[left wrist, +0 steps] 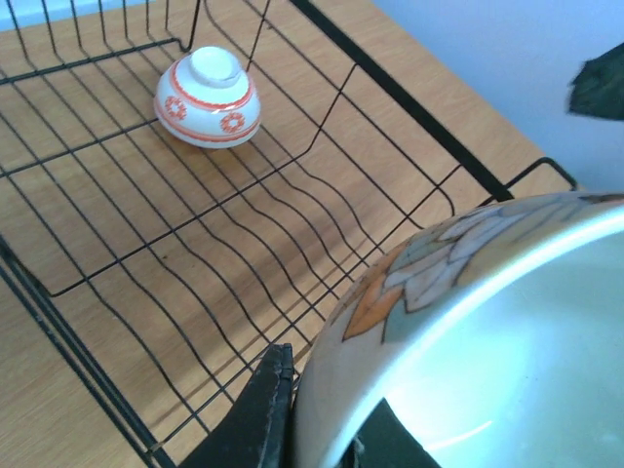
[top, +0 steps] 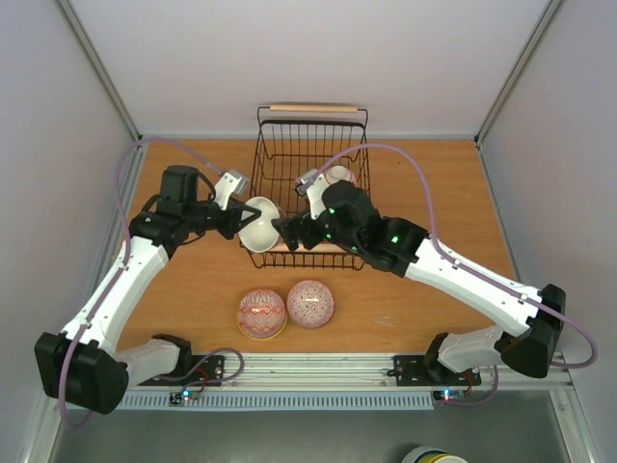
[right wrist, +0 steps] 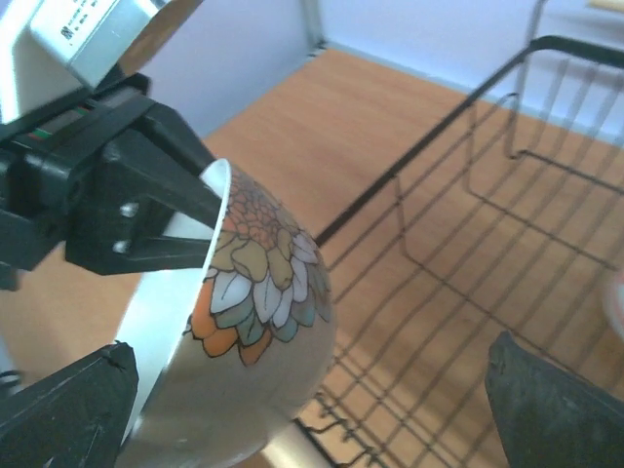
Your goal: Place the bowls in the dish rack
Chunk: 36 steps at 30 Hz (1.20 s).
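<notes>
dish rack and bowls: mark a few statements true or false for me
1. The left end effector pinches the floral bowl by its rim. True.
2. The dish rack shows three bowls inside. False: only one red-and-white bowl shows, upside down.
3. Two bowls lie upside down on the table, outside the rack. True.
4. The right end effector is shut on the floral bowl. False: its fingers are spread open.

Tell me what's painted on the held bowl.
The bowl has orange, white and green petals; right wrist view.
</notes>
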Tool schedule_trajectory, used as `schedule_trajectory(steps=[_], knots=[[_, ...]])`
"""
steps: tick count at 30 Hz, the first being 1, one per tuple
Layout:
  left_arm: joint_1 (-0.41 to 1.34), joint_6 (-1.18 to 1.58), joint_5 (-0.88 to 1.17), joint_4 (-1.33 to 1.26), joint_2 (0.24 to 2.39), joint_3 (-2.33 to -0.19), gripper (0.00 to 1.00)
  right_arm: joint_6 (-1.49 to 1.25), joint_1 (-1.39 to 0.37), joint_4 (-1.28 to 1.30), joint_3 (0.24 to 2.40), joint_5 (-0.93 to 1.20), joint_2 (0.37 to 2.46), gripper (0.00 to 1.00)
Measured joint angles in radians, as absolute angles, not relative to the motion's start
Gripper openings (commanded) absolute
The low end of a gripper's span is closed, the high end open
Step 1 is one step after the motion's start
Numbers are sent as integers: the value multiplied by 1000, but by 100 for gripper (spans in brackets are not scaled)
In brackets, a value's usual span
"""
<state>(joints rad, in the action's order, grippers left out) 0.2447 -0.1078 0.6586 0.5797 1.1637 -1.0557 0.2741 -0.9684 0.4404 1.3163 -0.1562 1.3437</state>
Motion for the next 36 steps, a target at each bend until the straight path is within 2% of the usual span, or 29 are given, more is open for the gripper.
schedule_trajectory(steps=[6, 10, 23, 24, 26, 29, 33, 36], knots=[[229, -105, 722, 521, 1111, -1011, 1, 160, -838, 277, 1198, 241, 1302, 99], [213, -104, 761, 501, 1091, -988, 0, 54, -791, 132, 1113, 435, 1302, 99], [157, -67, 890, 427, 1053, -966, 0, -258, -766, -254, 997, 777, 1387, 99], [155, -64, 893, 427, 1053, -966, 0, -274, -766, -277, 994, 790, 1396, 96], [154, -60, 898, 426, 1053, -965, 0, -297, -765, -319, 992, 812, 1414, 82], [140, -51, 869, 430, 1053, -963, 1, -315, -760, -361, 988, 819, 1432, 45], [128, -28, 815, 464, 1060, -959, 0, -320, -749, -387, 978, 810, 1454, 3], [128, -26, 809, 467, 1061, -959, 1, -323, -748, -391, 976, 810, 1456, 1]])
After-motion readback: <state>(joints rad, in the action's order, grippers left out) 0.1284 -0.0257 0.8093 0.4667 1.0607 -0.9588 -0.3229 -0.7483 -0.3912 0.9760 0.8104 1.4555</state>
